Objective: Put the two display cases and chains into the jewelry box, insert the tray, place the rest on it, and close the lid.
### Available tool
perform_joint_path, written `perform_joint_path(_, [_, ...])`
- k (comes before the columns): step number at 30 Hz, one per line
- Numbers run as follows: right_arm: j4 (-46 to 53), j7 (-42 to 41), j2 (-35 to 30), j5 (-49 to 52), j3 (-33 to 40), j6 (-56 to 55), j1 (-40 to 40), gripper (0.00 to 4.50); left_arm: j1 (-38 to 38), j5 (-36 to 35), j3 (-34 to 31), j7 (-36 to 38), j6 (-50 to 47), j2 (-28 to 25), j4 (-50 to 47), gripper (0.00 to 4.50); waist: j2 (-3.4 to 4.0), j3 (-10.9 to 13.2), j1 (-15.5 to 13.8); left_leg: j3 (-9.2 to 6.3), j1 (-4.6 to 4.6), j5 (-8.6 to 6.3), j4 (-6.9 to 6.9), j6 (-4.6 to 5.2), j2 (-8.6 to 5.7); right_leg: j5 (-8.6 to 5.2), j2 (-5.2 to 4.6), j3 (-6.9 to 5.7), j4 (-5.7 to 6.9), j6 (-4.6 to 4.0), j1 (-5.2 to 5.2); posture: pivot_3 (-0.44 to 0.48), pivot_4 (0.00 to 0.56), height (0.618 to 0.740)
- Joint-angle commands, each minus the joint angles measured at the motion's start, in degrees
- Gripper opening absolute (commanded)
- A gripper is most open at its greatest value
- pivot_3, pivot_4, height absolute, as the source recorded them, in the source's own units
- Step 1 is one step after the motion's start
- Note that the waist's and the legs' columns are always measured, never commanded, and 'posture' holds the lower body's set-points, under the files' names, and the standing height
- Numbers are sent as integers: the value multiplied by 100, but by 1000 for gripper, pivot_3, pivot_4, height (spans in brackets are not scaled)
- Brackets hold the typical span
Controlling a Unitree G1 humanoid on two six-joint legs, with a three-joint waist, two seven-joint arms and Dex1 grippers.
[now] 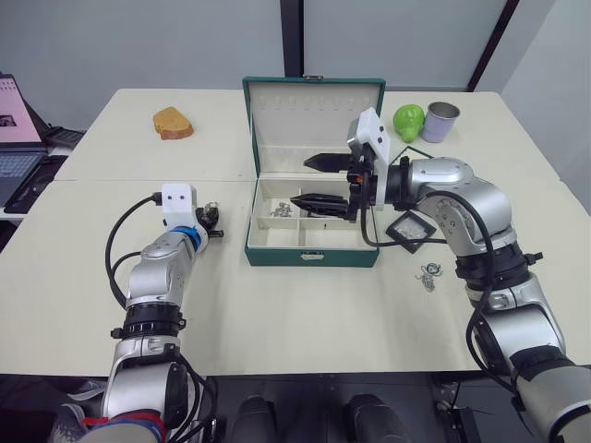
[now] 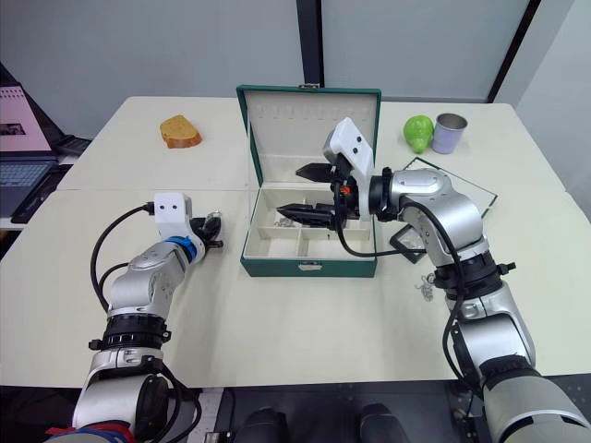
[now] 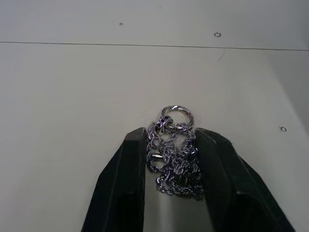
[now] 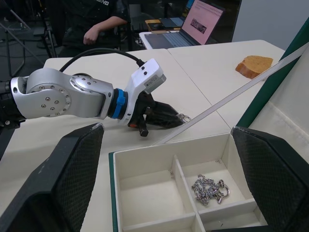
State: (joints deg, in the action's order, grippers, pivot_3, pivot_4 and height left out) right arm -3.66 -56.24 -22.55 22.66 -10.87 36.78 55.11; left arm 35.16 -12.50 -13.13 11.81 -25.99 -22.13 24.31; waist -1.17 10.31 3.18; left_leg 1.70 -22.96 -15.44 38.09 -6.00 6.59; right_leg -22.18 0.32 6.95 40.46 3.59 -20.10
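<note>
Jewelry box (image 1: 312,249), a large dark green rectangular case with cream lining and divided compartments, stands open near the middle of the tabletop (image 1: 277,314), its hinged lid (image 1: 314,125) upright and showing a row of small hooks. A small silvery chain (image 4: 208,188) lies in one of the rear compartments. The right pincer (image 1: 312,181) hovers over the open box, its two black fingers spread wide and holding nothing. Toward the tabletop's right edge, just beside the box, lies a small flat square black display case with a clear centre (image 1: 412,227), and a small silvery heap of jewellery with ring-like loops (image 1: 428,274) lies nearer the front edge. Left of the box, the left pincer (image 3: 171,150) rests low at the tabletop, closing around a tangle of silvery chain with a round ring (image 3: 174,154). Toward the far edge sit an orange-brown bread-shaped piece (image 1: 173,123), a green pear-like fruit (image 1: 409,121) and a grey metal cup (image 1: 441,121).
</note>
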Motion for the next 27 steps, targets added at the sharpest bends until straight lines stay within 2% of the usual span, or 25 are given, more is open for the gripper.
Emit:
perform_joint_path(1, [159, -49, -65, 9, 113, -84, 89, 4500, -44, 8, 37, 19, -76, 66, 9, 259, 0, 0, 0, 0, 0, 0, 0, 0, 0, 0, 0, 0, 0, 0, 0, 0, 150, 740])
perform_joint_path(2, [163, -53, -70, 10, 114, -86, 86, 4500, -36, 11, 37, 28, -68, 64, 20, 100, 0, 0, 0, 0, 0, 0, 0, 0, 0, 0, 0, 0, 0, 0, 0, 0, 150, 740])
perform_joint_path(10, [192, -102, -128, 63, 172, -125, 49, 4500, -77, -36, 13, 172, -5, -23, -213, 100, 0, 0, 0, 0, 0, 0, 0, 0, 0, 0, 0, 0, 0, 0, 0, 0, 150, 740])
perform_joint_path(14, [461, -391, -330, 291, 343, -184, -61, 4500, -218, -242, -148, 441, -272, -283, -890, 100, 0, 0, 8, 0, -2, 0, -1, 0, 0, 0, 0, 0, -1, 0, -1, 0, 150, 740])
perform_joint_path(18, [811, -563, -529, 579, 539, -74, -211, 4500, -402, -573, -286, 886, -707, -718, -1710, 100, -1, 1, 10, 0, -5, 0, -4, 0, 3, 0, 3, 1, -4, 0, -3, 0, 150, 740])
perform_joint_path(27, [1580, -828, -1170, 1147, 933, 210, -839, 4500, -560, -1638, -489, 2718, -1475, -2271, -3133, 100, -1, 2, 3, 0, -3, 0, -9, 0, 3, 0, 3, 2, -15, 0, 2, 0, 150, 740])
